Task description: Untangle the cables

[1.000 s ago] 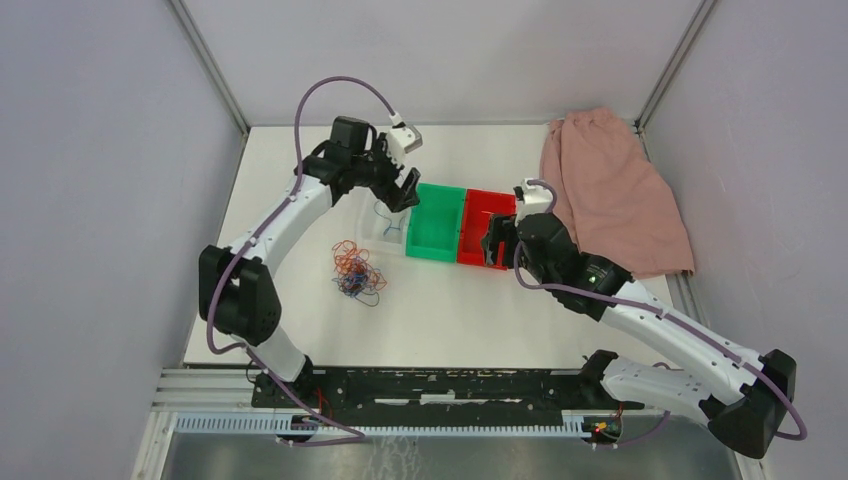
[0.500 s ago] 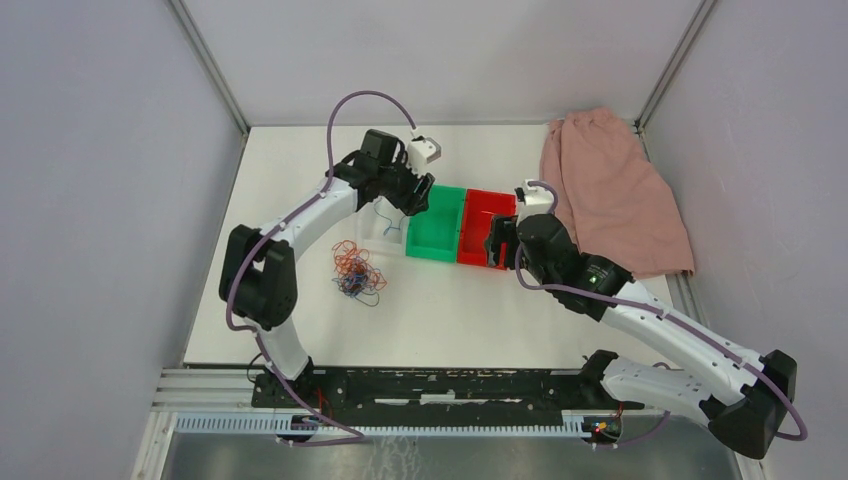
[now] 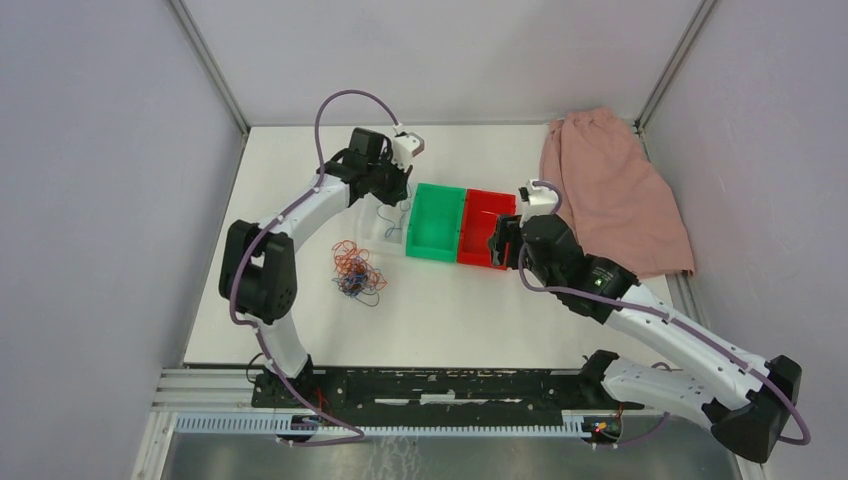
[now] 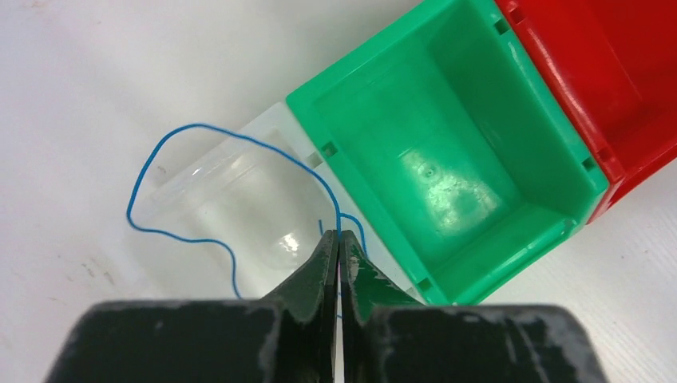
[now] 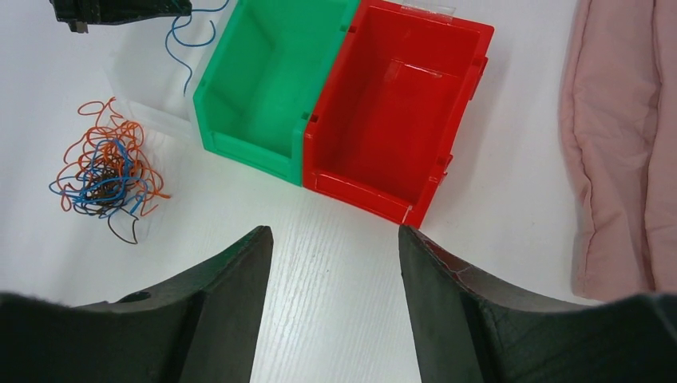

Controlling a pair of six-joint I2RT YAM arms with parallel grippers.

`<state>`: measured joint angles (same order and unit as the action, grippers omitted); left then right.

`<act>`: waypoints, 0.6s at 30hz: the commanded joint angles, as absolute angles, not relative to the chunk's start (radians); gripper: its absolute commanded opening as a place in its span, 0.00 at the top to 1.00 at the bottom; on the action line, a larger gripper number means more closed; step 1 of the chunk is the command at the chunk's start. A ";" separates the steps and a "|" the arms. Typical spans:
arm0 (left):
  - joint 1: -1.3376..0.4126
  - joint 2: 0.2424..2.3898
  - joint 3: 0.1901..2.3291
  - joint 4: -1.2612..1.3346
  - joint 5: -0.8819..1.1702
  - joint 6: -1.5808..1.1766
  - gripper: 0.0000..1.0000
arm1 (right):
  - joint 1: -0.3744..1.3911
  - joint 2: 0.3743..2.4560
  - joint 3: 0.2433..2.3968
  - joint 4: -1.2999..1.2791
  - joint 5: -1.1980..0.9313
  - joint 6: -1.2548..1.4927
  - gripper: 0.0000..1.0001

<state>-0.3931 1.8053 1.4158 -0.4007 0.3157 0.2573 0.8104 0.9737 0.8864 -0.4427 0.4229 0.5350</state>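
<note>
The cables (image 3: 355,270) lie as a tangle of orange, blue and dark wires on the white table, left of the bins, and the tangle (image 5: 108,171) shows again at the left of the right wrist view. One blue cable (image 4: 195,125) loops apart from them over a clear bin (image 4: 199,171). My left gripper (image 4: 338,236) hangs over that bin, shut on the blue cable's end. My left gripper (image 3: 392,197) is at the bin row's left end. My right gripper (image 5: 334,231) stands open and holds nothing, above the table just in front of the red bin (image 5: 391,104).
A green bin (image 3: 435,222) and a red bin (image 3: 485,228) stand side by side right of the clear one, both with nothing in them. A pink cloth (image 3: 610,190) lies at the back right. Grey walls close in the table on three sides.
My left gripper swung right toward the green bin, came back over the clear bin and shut on the blue cable. The right arm barely moved.
</note>
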 commanded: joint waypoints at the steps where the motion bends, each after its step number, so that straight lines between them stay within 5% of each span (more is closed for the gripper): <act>1: -0.360 1.744 1.380 -0.377 0.325 0.211 0.97 | 0.808 0.943 0.921 -0.426 0.424 0.532 0.35; 15: -0.291 1.699 1.240 -0.362 0.290 0.296 0.96 | 0.808 0.972 0.912 -0.391 0.395 0.549 0.36; 17: -0.292 1.691 1.239 -0.373 0.291 0.306 0.85 | 0.808 0.977 0.911 -0.389 0.391 0.552 0.36; 18: -0.291 1.687 1.241 -0.385 0.297 0.309 0.72 | 0.808 0.979 0.909 -0.386 0.393 0.554 0.35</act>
